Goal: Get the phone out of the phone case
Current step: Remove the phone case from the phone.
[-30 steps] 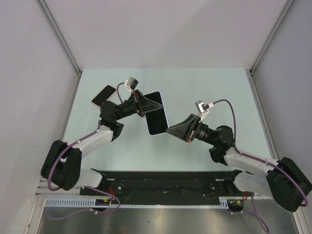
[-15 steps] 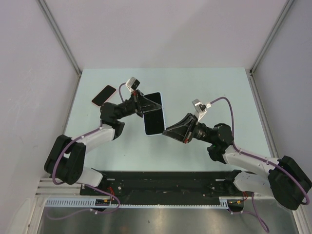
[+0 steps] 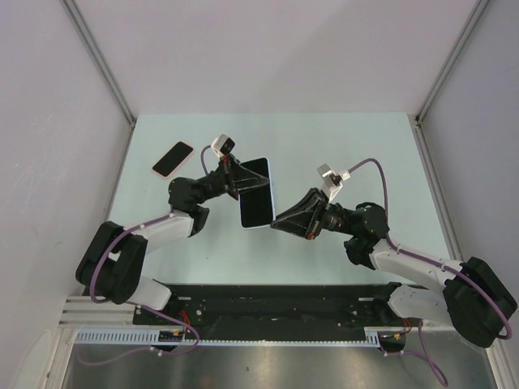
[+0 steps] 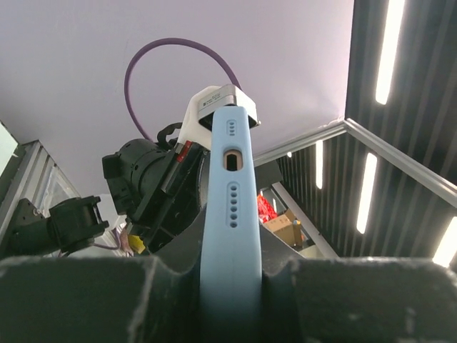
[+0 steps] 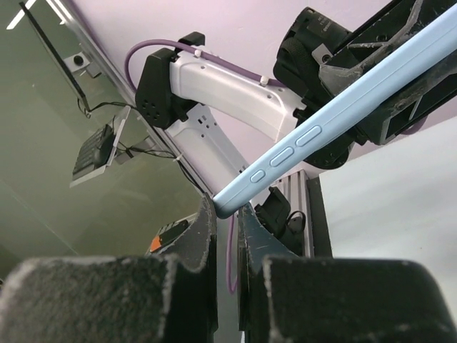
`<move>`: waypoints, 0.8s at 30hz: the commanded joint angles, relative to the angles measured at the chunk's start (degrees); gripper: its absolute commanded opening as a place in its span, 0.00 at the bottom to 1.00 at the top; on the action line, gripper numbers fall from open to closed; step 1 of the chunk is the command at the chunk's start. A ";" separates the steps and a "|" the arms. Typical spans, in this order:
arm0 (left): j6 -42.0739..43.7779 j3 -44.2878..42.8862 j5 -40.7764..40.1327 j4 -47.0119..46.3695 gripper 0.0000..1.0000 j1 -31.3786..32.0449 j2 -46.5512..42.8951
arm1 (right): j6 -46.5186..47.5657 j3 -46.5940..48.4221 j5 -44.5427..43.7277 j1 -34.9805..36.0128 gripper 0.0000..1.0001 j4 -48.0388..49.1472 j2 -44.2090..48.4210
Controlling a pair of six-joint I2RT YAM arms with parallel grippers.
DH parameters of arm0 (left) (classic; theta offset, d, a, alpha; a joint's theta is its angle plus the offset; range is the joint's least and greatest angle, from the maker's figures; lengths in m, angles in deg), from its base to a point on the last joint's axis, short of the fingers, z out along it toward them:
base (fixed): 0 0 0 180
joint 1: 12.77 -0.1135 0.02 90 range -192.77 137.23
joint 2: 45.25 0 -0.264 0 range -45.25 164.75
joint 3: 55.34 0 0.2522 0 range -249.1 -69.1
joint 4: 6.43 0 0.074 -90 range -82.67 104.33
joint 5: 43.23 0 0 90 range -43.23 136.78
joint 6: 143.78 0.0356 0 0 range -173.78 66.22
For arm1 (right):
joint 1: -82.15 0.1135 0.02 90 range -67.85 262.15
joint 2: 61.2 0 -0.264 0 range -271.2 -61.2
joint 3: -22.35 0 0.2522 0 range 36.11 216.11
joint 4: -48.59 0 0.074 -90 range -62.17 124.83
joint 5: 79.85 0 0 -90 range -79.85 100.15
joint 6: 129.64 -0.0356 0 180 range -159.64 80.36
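The phone [image 3: 254,190], dark screen up, sits in a light blue phone case [image 3: 256,226] and is held tilted above the table. My left gripper [image 3: 235,180] is shut on the case's far left edge. In the left wrist view the case [image 4: 230,207] stands edge-on between the fingers of that gripper [image 4: 230,286]. My right gripper [image 3: 274,224] is shut on the case's near right corner. The right wrist view shows that corner [image 5: 235,204] pinched at the tips of the right gripper [image 5: 227,214], with the case's side buttons [image 5: 296,144] just above.
A second phone [image 3: 173,159] with a pinkish edge lies flat on the pale green table [image 3: 349,154] at the far left, behind the left arm. Grey walls close in the table on three sides. The arms' black base rail [image 3: 276,300] runs along the near edge.
The cased phone has drifted slightly left and toward the near edge, with both grippers following it. Neither grip has changed.
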 commanded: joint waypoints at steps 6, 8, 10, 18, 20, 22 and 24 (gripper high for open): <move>5.85 0.65 -7.92 6.68 0.00 2.35 -9.20 | -1.37 4.57 -0.74 -1.74 0.00 22.55 -5.29; 6.64 0.12 -7.57 7.65 0.00 2.35 -10.18 | -1.28 4.31 -1.44 -1.74 0.00 22.55 -6.87; 7.25 -0.32 -6.96 8.79 0.00 2.35 -11.32 | -1.11 4.13 -2.24 -1.83 0.00 22.55 -7.76; 4.53 -3.40 -3.97 6.77 0.00 2.44 -12.02 | 2.23 3.87 -0.66 -1.03 0.00 22.64 -8.73; 4.27 -3.84 -3.18 7.39 0.00 2.70 -12.55 | 3.02 3.96 0.39 -1.30 0.00 22.64 -8.29; 4.35 -3.84 -3.00 8.35 0.00 2.88 -13.34 | 3.29 4.04 1.80 -1.91 0.00 22.64 -7.85; 4.09 -3.84 -3.17 8.71 0.00 3.31 -14.57 | 3.64 4.22 2.94 -2.35 0.00 22.72 -7.67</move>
